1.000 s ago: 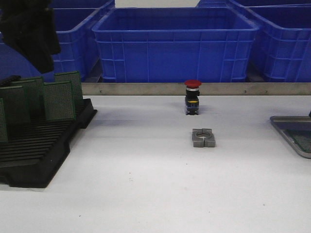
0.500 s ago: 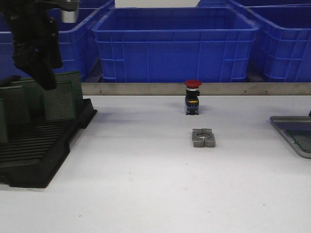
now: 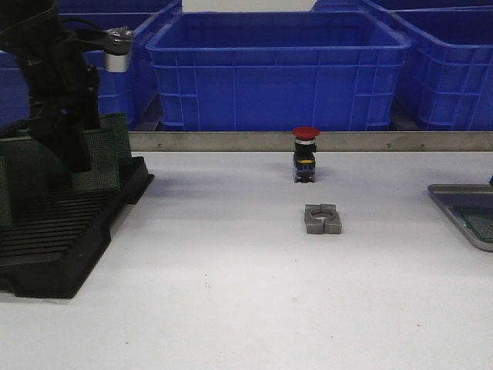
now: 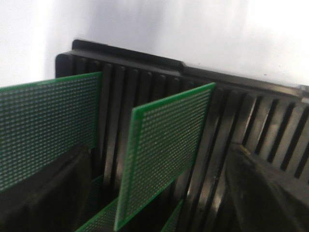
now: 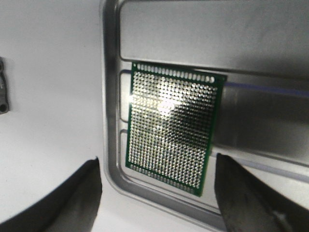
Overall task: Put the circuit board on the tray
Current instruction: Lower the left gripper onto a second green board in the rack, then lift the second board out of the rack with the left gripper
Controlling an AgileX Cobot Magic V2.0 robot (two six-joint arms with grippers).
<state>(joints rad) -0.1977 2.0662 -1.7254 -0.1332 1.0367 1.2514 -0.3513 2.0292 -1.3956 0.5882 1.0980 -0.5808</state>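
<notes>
The white table (image 3: 231,293) carries all items. All positions below are given relative to the black slotted plastic rack (image 3: 62,239).

**Layout, largest first**
- Large blue plastic crates (image 3: 277,69) stand behind the rack, beyond the table's metal rear rail.
- The rack holds several green perforated circuit boards upright in its slots.
- The shallow grey metal tray with raised rim (image 3: 454,204) lies well apart from the rack, at the far right table edge. One green perforated board (image 5: 174,128) already lies flat on its floor.
- A grey metal clamp block (image 3: 322,219) and a red-capped push-button switch (image 3: 305,154) stand between rack and tray.

**End effectors**
- Left end effector (image 4: 154,193): directly above the rack, fingers spread, straddling one upright green circuit board (image 4: 164,154). Not gripping.
- Right end effector (image 5: 159,193): above the tray, fingers apart, empty.

**Hazards (assessed)**
1. Neighbouring board: an adjacent upright board (image 4: 48,128) stands just beside one finger (image 4: 43,193). A lateral offset during descent could tilt it or knock it out of its slot.
2. Skewed grip: the target board sits at an angle between the fingers. Closing off-centre may jam it in its slot or lift the rack with it.
3. Transit: the clamp block and switch lie on the path to the tray; a low carry risks collision.
4. Placement: release may land the new board on top of the one already in the tray.
</notes>
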